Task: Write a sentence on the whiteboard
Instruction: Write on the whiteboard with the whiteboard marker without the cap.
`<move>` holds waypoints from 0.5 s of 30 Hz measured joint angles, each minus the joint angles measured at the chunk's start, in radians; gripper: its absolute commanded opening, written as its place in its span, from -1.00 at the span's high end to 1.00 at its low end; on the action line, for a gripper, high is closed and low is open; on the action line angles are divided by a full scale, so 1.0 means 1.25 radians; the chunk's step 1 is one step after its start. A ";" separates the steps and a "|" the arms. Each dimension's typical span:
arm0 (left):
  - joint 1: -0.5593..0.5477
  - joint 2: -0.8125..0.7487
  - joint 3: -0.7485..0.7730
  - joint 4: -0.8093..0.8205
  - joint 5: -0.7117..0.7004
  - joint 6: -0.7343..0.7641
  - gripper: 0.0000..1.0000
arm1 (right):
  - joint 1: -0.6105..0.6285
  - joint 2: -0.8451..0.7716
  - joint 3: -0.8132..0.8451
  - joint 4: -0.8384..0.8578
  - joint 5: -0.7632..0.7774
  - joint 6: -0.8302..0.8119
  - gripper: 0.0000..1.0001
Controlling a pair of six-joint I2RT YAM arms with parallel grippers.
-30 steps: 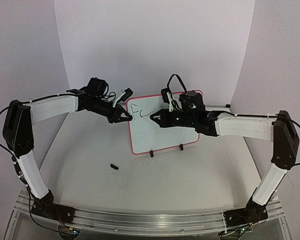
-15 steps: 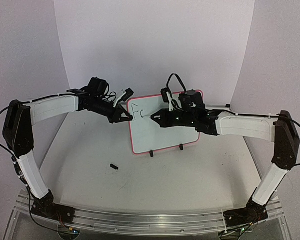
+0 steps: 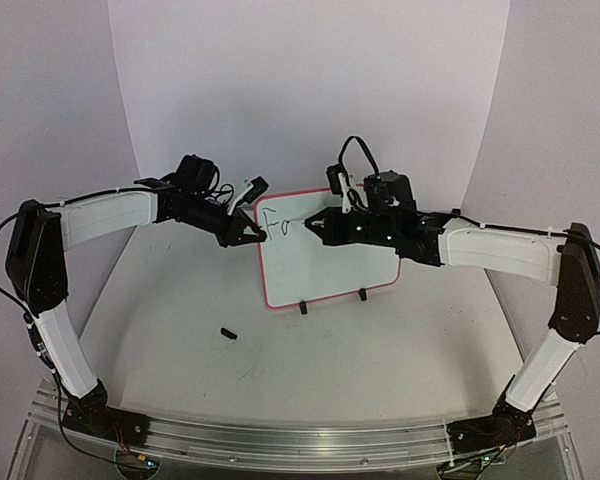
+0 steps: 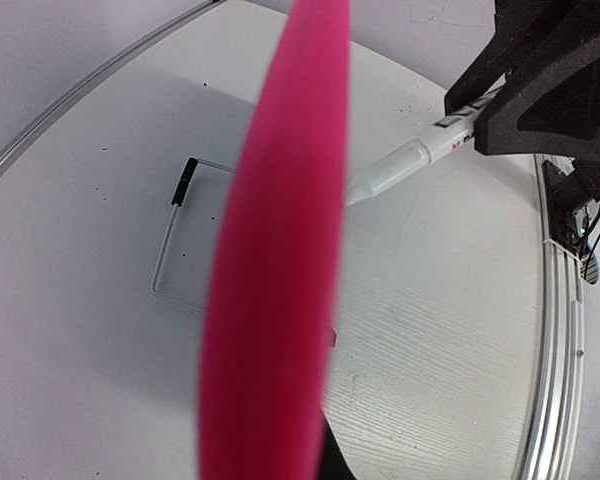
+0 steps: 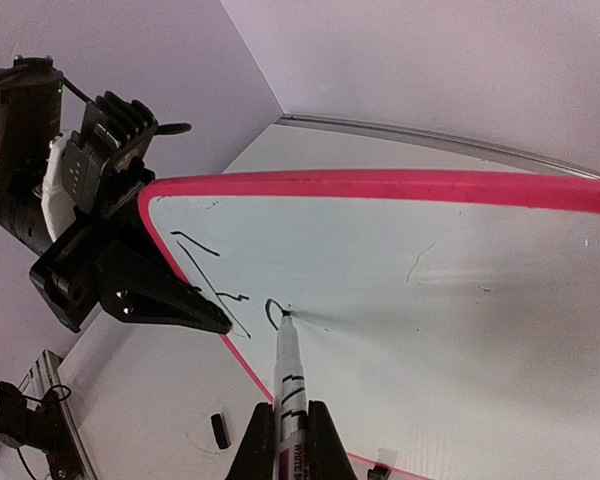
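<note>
The whiteboard, white with a red-pink frame, stands tilted at the table's middle on two black feet. My left gripper is shut on the whiteboard's left edge, and that frame fills the middle of the left wrist view as a pink blur. My right gripper is shut on a white marker, whose tip touches the board. The sentence is only an "F" and a curved stroke at the board's top left. The marker also shows in the left wrist view, held by the right gripper.
A small black cap lies on the table in front of the board's left side, and it also shows as a cap in the right wrist view. A metal rail runs along the near edge. White backdrop walls curve behind.
The right gripper has lifted slightly with the marker, and the curved stroke after the "F" has grown. The left arm and the board have not moved.
</note>
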 measured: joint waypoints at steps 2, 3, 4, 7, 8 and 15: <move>0.000 0.001 0.000 0.000 0.000 0.000 1.00 | 0.000 0.000 0.006 0.000 0.001 0.000 1.00; 0.000 0.001 0.000 0.000 0.000 0.000 1.00 | 0.000 0.000 0.007 0.000 0.001 0.000 1.00; 0.000 0.001 0.001 0.000 0.000 0.000 1.00 | 0.000 0.000 0.007 0.000 0.002 0.000 1.00; 0.000 0.003 0.003 0.000 0.000 0.000 1.00 | 0.000 0.000 0.007 0.000 0.003 0.000 1.00; 0.000 0.003 0.004 0.000 0.000 0.000 1.00 | 0.000 0.000 0.007 0.000 0.003 0.000 1.00; 0.000 0.004 0.004 0.000 0.000 0.000 1.00 | -0.001 0.000 0.007 0.001 0.003 0.001 1.00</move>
